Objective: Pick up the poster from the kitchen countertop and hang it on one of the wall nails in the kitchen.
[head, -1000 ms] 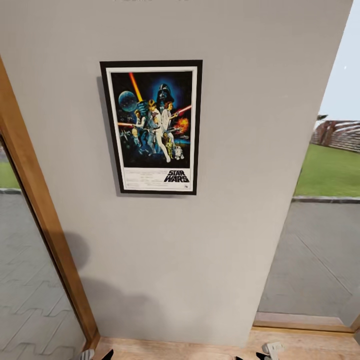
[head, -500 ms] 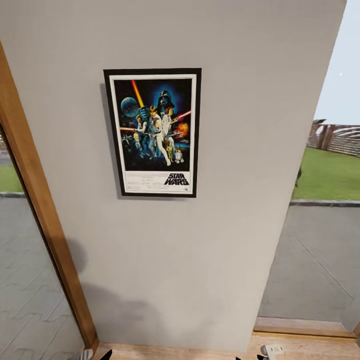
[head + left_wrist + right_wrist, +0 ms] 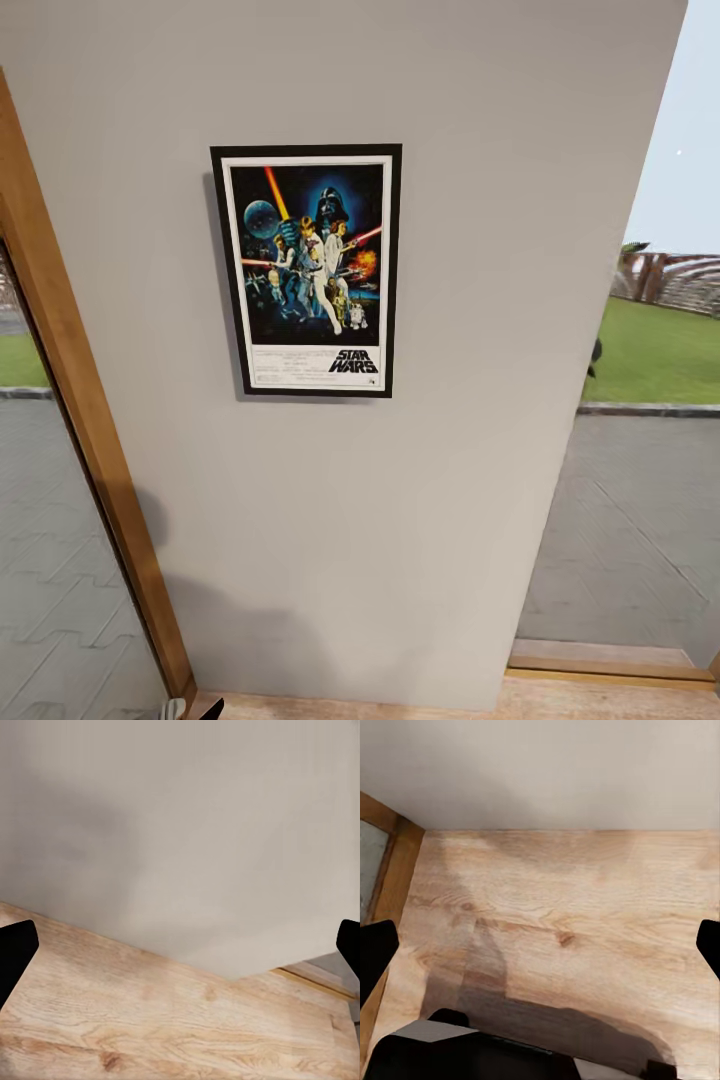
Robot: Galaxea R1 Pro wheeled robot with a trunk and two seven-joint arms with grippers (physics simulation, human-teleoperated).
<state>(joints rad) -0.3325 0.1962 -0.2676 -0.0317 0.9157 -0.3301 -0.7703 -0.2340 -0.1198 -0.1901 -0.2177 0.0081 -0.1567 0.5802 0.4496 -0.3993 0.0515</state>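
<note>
Head view has the poster (image 3: 308, 270) hanging upright, flat against the grey wall panel (image 3: 480, 350). Both wrist views show each claw's fingers spread wide over the wooden floor (image 3: 570, 915), holding nothing.

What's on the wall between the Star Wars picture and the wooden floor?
Nothing: in the head view, plain grey wall runs bare from the poster to the floor.

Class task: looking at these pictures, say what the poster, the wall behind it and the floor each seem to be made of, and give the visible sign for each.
Poster: probably a smooth printed sheet in a thin black frame; flat colour picture, white border.
Wall: looks like matt, light-grey painted panel; even tone, no shine.
Floor: pale wood or wood-look boards; grain lines and knots show.
</note>
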